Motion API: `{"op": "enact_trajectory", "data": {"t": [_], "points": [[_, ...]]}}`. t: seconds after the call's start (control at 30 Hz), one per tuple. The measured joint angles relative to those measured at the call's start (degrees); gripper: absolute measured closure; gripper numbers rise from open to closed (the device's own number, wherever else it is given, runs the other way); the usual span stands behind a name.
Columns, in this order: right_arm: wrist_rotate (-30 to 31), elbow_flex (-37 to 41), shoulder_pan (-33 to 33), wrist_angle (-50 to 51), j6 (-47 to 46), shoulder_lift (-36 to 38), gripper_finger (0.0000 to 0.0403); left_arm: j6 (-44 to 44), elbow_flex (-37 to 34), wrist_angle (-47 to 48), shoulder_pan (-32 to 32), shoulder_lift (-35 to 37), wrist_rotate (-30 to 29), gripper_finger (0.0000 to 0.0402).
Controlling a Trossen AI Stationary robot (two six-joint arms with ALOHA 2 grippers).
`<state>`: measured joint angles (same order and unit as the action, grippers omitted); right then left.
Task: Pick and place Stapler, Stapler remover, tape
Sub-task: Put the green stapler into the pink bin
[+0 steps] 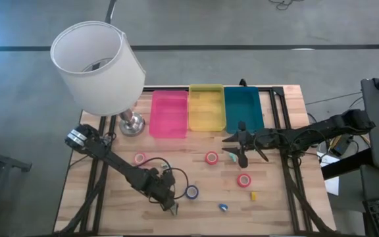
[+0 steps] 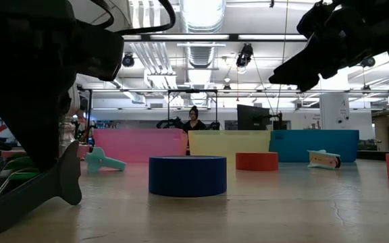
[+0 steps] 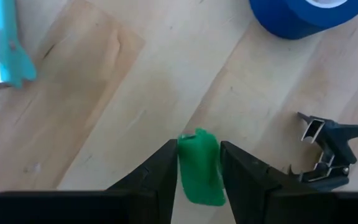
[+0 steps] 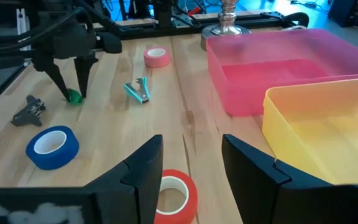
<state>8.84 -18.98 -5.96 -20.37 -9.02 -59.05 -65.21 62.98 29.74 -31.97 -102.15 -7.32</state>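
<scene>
My left gripper [image 3: 199, 146] is open near the table's front edge, one finger on each side of a small green piece [image 3: 200, 171] that lies on the wood. A black claw-shaped stapler remover [image 3: 328, 149] lies beside it. The blue tape [image 1: 191, 191] is just beyond, and a teal clip-like tool [image 4: 138, 90] lies farther off. A pink tape [image 1: 139, 158] and two red tapes [image 1: 211, 157] [image 1: 243, 180] lie flat on the table. My right gripper [image 4: 191, 168] hovers open above a red tape [image 4: 174, 193]. Which small thing is the stapler I cannot tell. My left gripper comes at the green piece [image 3: 197, 149] steeply from above, its fingers [image 3: 160, 171] close against the piece's two sides. Whether they touch it I cannot tell. The piece lies on the table.
Pink [image 1: 168, 113], yellow [image 1: 206, 107] and teal [image 1: 243, 108] trays stand side by side along the far edge. A lamp with a white shade [image 1: 97, 64] stands at the far left. A small yellow piece [image 1: 254, 195] and a small blue piece [image 1: 224, 207] lie near the front right.
</scene>
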Motion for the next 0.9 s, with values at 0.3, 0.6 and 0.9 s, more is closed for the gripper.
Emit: {"op": "enact_trajectory", "data": {"t": [0.3,0.6,0.9], "points": [[0.0,0.0,0.0,0.0,0.0,0.0,0.0236,2.3,-2.5,-2.7,0.0,-0.3,2.8,0.0280],[0.0,0.0,0.0,0.0,0.0,0.0,0.0243,8.1,-2.4,-2.8,0.0,-0.5,2.7,0.0319],[0.0,0.0,0.0,-0.6,0.1,0.0,0.0236,17.8,2.2,-3.9,1.9,-0.8,-11.4,0.0312]]}}
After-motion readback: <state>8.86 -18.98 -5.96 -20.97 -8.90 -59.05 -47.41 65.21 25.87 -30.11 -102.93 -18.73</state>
